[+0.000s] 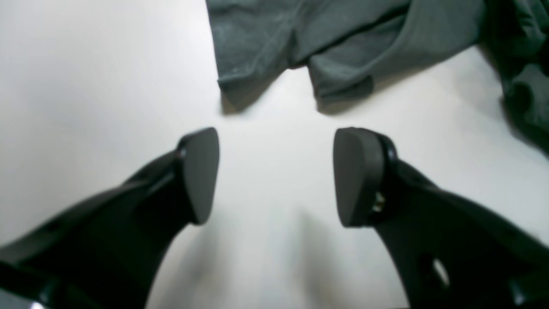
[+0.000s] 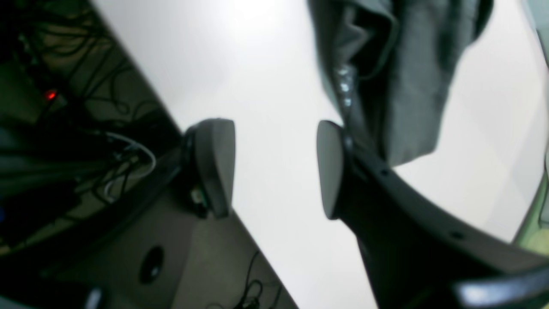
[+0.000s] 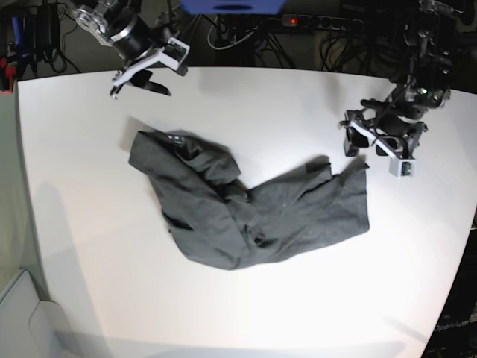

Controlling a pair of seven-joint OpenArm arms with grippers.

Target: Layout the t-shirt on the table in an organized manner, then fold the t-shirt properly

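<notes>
The dark grey t-shirt (image 3: 246, 201) lies crumpled in the middle of the white table (image 3: 261, 104), bent in a rough V, with a small label near its upper left end. My left gripper (image 3: 364, 147) hovers just beyond the shirt's right corner, open and holding nothing. In the left wrist view, the left gripper (image 1: 276, 141) stands over bare table (image 1: 85, 86), with the t-shirt hem (image 1: 343, 38) just ahead of its tips. My right gripper (image 3: 139, 86) is up at the far left, open and empty. In its wrist view, the right gripper (image 2: 274, 128) has the t-shirt (image 2: 411, 86) ahead and to the right.
The table's far edge (image 2: 171, 116) runs just under the right gripper's left finger. Beyond it are cables (image 2: 124, 159) and a power strip with a red light (image 3: 292, 20). A blue object (image 3: 231, 6) sits at the back.
</notes>
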